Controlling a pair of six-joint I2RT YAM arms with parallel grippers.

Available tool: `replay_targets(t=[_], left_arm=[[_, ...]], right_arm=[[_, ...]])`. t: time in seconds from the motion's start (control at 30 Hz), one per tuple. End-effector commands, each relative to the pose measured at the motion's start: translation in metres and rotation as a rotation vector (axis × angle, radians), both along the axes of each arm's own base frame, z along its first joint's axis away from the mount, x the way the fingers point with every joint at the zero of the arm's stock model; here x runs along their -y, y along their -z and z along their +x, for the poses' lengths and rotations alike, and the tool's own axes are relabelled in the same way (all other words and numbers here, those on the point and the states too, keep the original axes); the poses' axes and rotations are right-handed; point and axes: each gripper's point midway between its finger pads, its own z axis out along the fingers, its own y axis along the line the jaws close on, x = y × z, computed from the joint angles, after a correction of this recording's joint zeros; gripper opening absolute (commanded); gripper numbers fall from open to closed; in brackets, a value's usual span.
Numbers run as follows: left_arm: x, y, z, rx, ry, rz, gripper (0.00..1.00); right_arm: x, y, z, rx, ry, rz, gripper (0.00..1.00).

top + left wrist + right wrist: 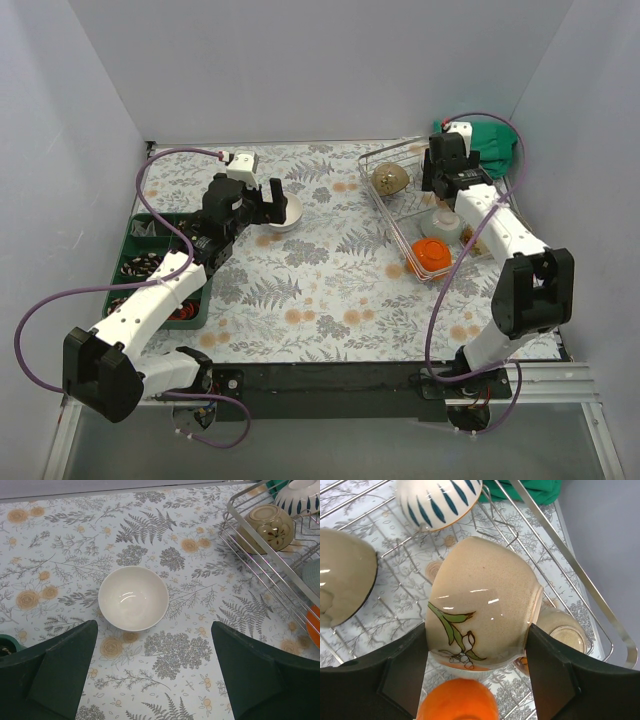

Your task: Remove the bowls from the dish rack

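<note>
The silver wire dish rack (400, 215) stands at the back right. In it I see a tan bowl (390, 179), a cream bowl (446, 222) and an orange bowl (432, 256). My right gripper (440, 192) is above the rack. In the right wrist view it (477, 672) is shut on a speckled tan bowl with a leaf painting (480, 605), which lies on its side between the fingers (555, 675). A striped bowl (440, 500) and the orange bowl (457, 702) lie close by. A white bowl (133, 598) sits upright on the table. My left gripper (155, 680) is open and empty high above the table.
A green compartment tray (150, 262) with small items lies at the left table edge. A green cloth (492, 146) lies behind the rack. The rack's near rim (265, 560) runs to the right of the white bowl. White walls close in three sides.
</note>
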Motion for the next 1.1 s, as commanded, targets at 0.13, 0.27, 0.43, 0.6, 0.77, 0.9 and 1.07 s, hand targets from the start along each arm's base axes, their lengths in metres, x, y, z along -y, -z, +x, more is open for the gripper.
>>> replay_targets(t=[0.13,0.27,0.43,0.6,0.77,0.9,1.07], left_arm=[[0.014,-0.005,-0.004,-0.002,0.06,-0.052,0.98],[0.018,0.001,-0.004,-0.022,0.074,-0.063,0.98],[0.027,0.006,-0.005,-0.046,0.103,-0.089,0.98],[0.033,0.013,-0.004,-0.072,0.109,-0.128,0.98],[0.044,0.014,-0.008,-0.089,0.139,-0.205,0.98],[0.059,0.019,-0.015,-0.122,0.183,-0.313,0.98],[0.076,0.032,-0.02,-0.204,0.231,-0.401,0.98]], right_arm=[[-0.039,-0.065,-0.016,0.212,-0.173,0.157,0.12],[-0.072,-0.078,-0.03,0.285,-0.339,0.259,0.11],[-0.116,-0.102,-0.05,0.374,-0.524,0.407,0.11],[-0.159,-0.116,-0.072,0.426,-0.693,0.588,0.1],[-0.194,-0.128,-0.088,0.474,-0.79,0.771,0.06],[-0.222,-0.126,-0.103,0.466,-0.873,0.909,0.07],[-0.253,-0.122,-0.123,0.438,-0.954,1.065,0.09]])
